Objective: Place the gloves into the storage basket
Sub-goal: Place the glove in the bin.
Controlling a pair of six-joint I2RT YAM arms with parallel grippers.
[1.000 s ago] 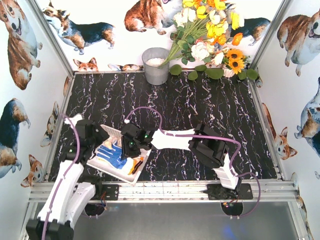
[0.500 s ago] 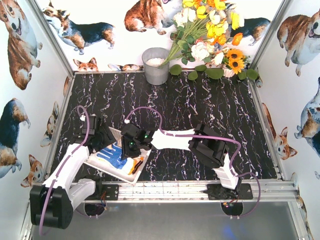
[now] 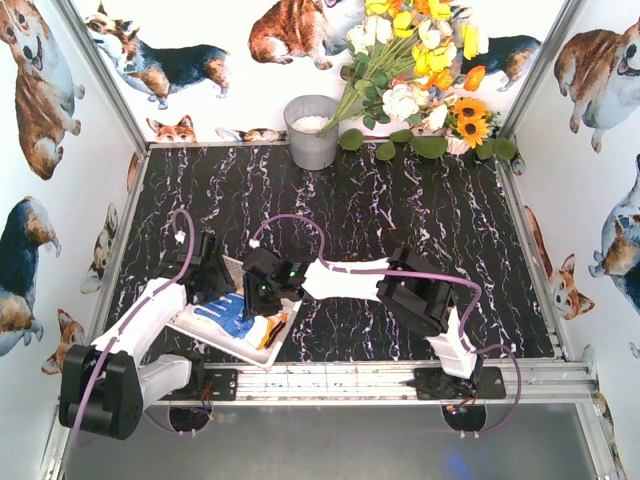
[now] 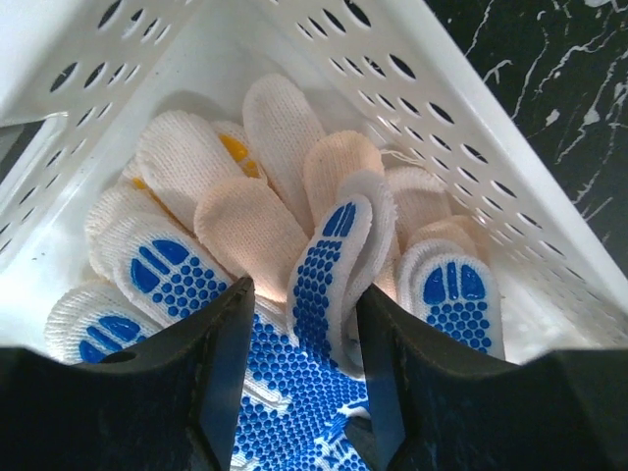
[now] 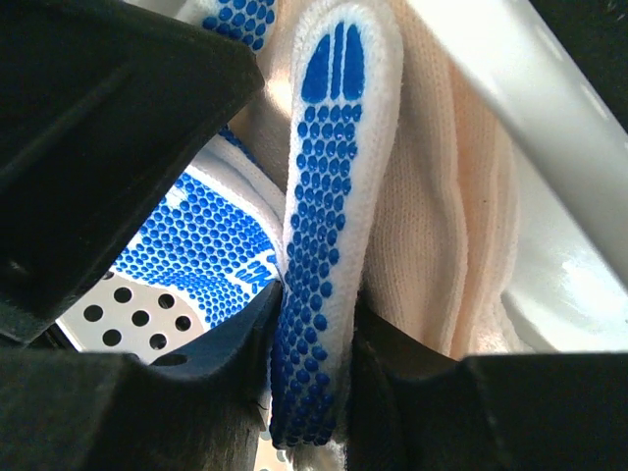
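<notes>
Clenching a blue-dotted glove (image 5: 329, 147), the right tool (image 5: 316, 339) hangs over the storage basket (image 4: 471, 167). Left tool (image 4: 301, 304) straddles a glove finger (image 4: 329, 265); whether grasped, I cannot tell.

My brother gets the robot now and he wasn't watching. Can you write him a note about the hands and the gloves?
Left gripper: open, fingers either side of a blue-dotted white knit glove inside the white slotted plastic storage basket.
Right gripper: shut on a blue-dotted glove finger at the basket.
Done: several cream and blue-dotted knit gloves lie in the basket; the top view shows none outside it.
To do: probably just release the pinched glove and lift both arms away.
</notes>
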